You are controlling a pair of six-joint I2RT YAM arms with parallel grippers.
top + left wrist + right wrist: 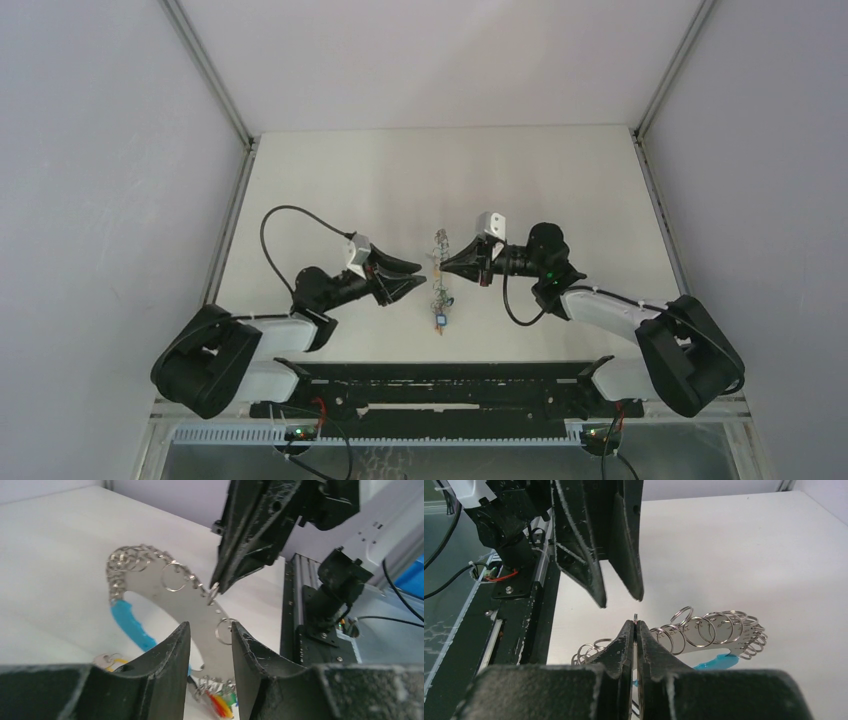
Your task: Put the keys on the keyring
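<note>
The keyring (439, 272) hangs in the air over mid-table: a curved silver plate (172, 592) hung with several split rings, on a bright blue band (131, 625). My right gripper (636, 622) is shut on one small ring (214, 591) at the plate's edge; the same gripper (447, 265) sits just right of the keyring from above. My left gripper (210, 631) is open, its fingers (176, 647) level with the plate's near end and nothing between them; in the top view the left gripper (420, 277) is just left of the keyring. A yellow-orange key head (118, 661) peeks out beside the left finger. Red, yellow and green tags (223, 706) dangle together at the plate's near end.
A black rail with cables (440, 385) runs along the table's near edge, seen also as the rail (320, 625) behind the right arm. Grey walls with metal corner posts (232, 125) enclose the white table (440, 170) on three sides.
</note>
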